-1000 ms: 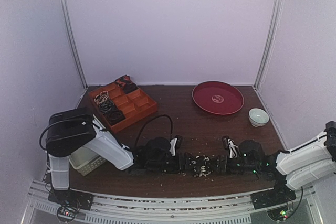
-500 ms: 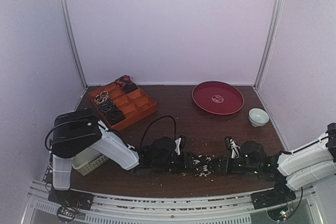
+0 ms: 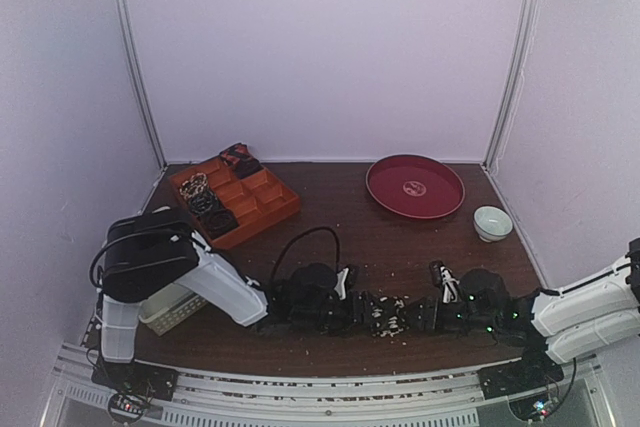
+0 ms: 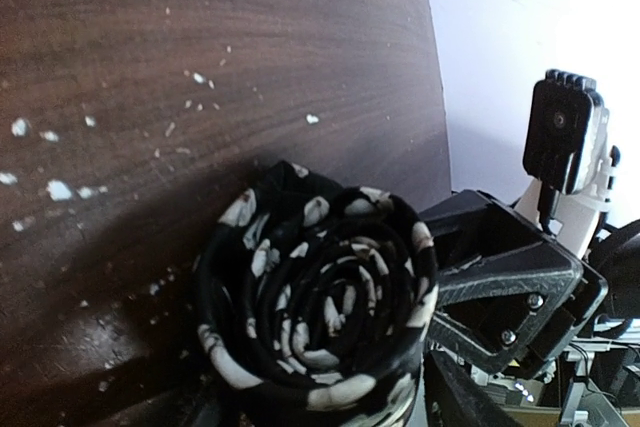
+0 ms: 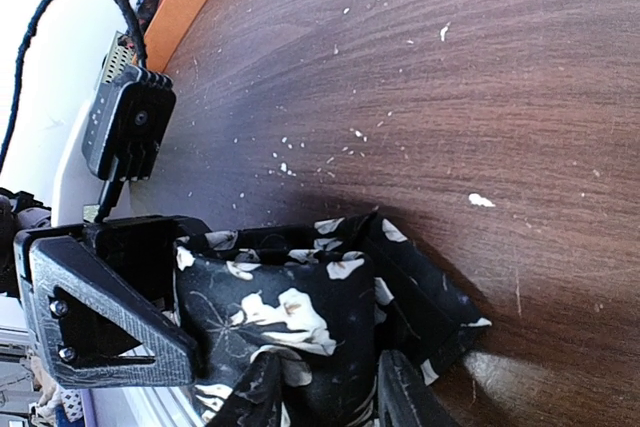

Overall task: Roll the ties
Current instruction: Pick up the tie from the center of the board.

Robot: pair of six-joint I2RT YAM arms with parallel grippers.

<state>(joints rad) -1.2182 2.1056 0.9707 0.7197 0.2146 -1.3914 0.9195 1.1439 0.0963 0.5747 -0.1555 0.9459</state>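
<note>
A black tie with white speckles [image 3: 385,315] lies near the table's front edge between my two grippers. In the left wrist view it is a tight spiral coil [image 4: 320,312] sitting between my left gripper's [image 4: 325,409] fingers, which close on its sides. My left gripper [image 3: 352,313] is at the coil's left. My right gripper [image 3: 422,316] is at its right and is shut on the tie's loose outer end [image 5: 300,317], with its fingers [image 5: 262,392] on either side of the cloth. Rolled ties [image 3: 208,204] fill only part of the orange tray [image 3: 262,205]; a reddish one [image 3: 240,157] lies at its back.
A red round plate [image 3: 415,187] is at the back right and a small pale bowl [image 3: 492,222] is to its right. A white slatted basket [image 3: 165,307] sits at the front left under the left arm. White crumbs dot the wood near the tie.
The left arm has moved right and the two grippers have drawn closer. The speckled strip between them has become shorter and more compact.
</note>
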